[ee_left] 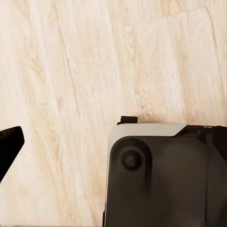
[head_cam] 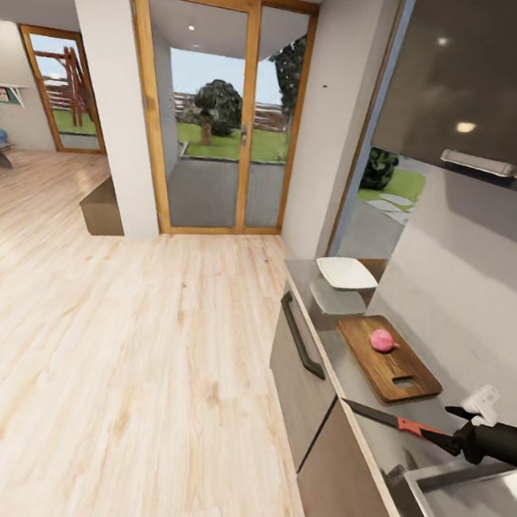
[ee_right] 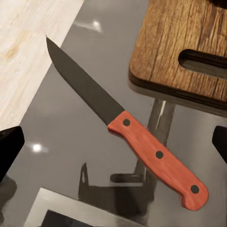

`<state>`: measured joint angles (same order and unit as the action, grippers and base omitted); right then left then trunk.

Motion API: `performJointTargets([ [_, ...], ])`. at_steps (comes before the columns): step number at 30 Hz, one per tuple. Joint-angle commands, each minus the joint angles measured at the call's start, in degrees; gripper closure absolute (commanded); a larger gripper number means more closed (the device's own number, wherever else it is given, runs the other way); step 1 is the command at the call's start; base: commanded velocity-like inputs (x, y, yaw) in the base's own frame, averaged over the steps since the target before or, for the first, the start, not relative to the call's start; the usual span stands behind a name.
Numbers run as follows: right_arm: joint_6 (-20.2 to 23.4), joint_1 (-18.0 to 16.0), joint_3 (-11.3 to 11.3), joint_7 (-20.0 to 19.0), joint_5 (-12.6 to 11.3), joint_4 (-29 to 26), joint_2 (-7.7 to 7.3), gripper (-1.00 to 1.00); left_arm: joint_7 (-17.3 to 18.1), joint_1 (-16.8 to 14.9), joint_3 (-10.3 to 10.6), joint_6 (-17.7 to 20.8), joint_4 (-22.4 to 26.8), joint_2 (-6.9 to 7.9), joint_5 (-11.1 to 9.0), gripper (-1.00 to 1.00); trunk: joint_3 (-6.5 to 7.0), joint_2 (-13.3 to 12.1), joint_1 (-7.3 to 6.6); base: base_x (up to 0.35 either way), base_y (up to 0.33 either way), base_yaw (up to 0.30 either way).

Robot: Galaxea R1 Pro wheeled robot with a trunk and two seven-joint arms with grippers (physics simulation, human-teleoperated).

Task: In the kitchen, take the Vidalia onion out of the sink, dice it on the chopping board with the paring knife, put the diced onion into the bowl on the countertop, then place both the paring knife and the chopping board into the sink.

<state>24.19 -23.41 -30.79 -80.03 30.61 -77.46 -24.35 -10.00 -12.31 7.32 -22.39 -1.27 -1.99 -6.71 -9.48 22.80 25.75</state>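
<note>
The pinkish Vidalia onion (head_cam: 382,339) sits whole on the brown chopping board (head_cam: 394,371), which lies on the dark countertop (head_cam: 343,372). Beyond the board stands the white square bowl (head_cam: 346,272). The red-handled paring knife (head_cam: 402,422) lies between the board and the sink (head_cam: 463,502), its blade tip reaching the counter's front edge. My right gripper (head_cam: 457,429) hovers open at the handle's end. In the right wrist view the knife (ee_right: 158,156) lies flat between the spread fingertips (ee_right: 9,146), beside the board's (ee_right: 175,42) handle slot. A dark fingertip (ee_left: 9,144) of my left gripper hangs over the floor.
Dark cabinets with a long handle (head_cam: 304,337) run under the counter, and a dark wall cabinet (head_cam: 482,84) hangs above it. Pale wood floor (head_cam: 119,338) spreads to the left toward glass doors (head_cam: 220,108). The robot's own base (ee_left: 161,175) lies under the left arm.
</note>
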Motion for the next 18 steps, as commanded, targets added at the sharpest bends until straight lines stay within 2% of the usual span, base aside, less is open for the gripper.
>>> performJointTargets([
  [1,0.6,-0.1,-0.1,-0.4,0.2,-0.1,0.0,-1.0,-0.1,-0.1,0.5,-0.3,-0.1,-0.03,-0.6,-1.0,-0.12,0.1,0.03,0.0,-0.002,0.197],
  [12,0.6,-0.1,-0.1,-0.4,0.2,-0.1,0.0,-1.0,-0.1,-0.1,0.5,-0.3,-0.1,-0.03,-0.6,-1.0,-0.12,0.1,0.03,0.0,0.0,0.2],
  [18,0.6,-0.1,-0.1,-0.4,0.2,-0.1,0.0,-1.0,-0.1,-0.1,0.5,-0.3,-0.1,-0.03,-0.6,-1.0,-0.12,0.1,0.03,0.0,0.0,0.064],
])
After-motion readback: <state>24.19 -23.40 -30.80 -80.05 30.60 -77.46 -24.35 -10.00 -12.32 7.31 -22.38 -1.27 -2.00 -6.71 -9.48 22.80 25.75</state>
